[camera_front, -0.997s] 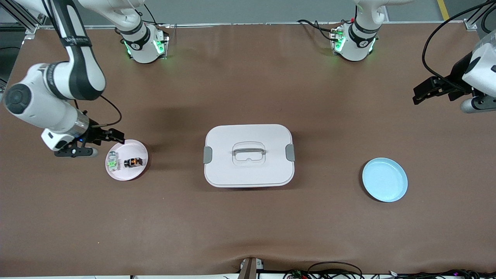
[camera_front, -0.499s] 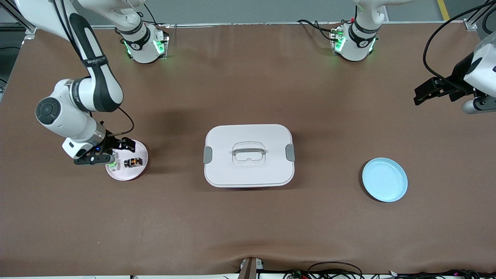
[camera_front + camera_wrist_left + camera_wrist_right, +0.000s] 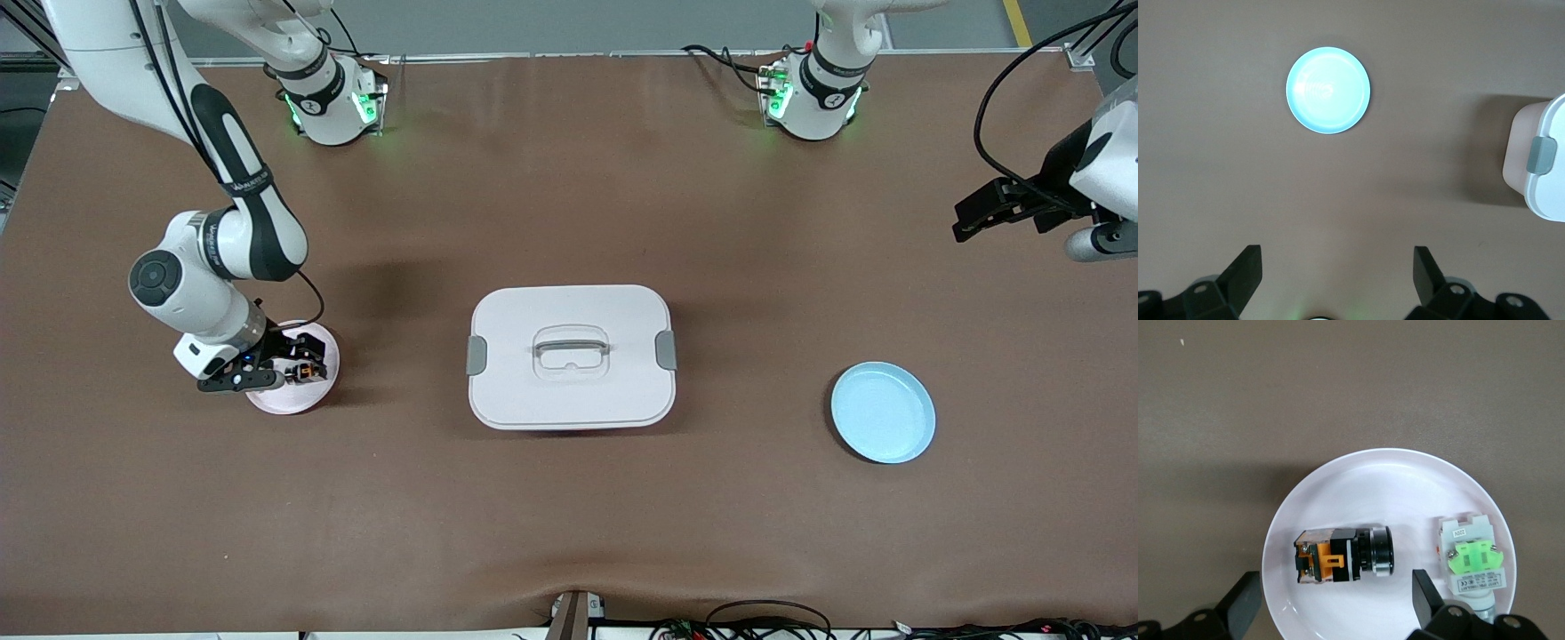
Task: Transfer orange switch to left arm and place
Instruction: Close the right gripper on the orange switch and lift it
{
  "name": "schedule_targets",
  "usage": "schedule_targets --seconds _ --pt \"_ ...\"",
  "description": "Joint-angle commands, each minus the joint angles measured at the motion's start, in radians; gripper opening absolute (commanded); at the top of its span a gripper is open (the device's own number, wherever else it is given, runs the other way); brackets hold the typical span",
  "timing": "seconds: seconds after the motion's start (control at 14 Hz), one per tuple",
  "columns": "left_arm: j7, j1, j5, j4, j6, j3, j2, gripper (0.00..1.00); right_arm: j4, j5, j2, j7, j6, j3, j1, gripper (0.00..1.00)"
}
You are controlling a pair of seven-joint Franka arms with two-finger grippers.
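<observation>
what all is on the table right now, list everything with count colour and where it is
orange switch: 1, black with orange mark, lying on the pink plate
green switch: 1, clear and green, on the same plate beside the orange switch
pink plate: 1, pale pink, toward the right arm's end of the table
box: 1, white with grey clasps, mid-table between the two plates
blue plate: 1, light blue, bare, toward the left arm's end
table: 1, brown
right gripper: 1, black, open, over the pink plate above the orange switch
left gripper: 1, black, open, waiting in the air over the left arm's end of the table
</observation>
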Motion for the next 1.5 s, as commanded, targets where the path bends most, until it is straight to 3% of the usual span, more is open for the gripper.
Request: schedule_targets --seconds 0.0,0.36,1.42 --pt "0.008 0.007 -0.007 0.006 -0.002 -0.003 -0.01 1.0 0.028 0.012 0.023 -0.019 0.009 -0.004 0.0 1.0" --pt "-0.004 0.006 -0.007 0.002 -0.008 -0.003 -0.011 1.0 0.034 0.012 0.094 -0.019 0.112 -0.003 0.002 1.0" --pt "-0.004 0.004 -0.011 0.005 -0.016 -0.004 -0.019 1.0 0.048 0.013 0.14 -0.015 0.111 -0.003 0.0 1.0"
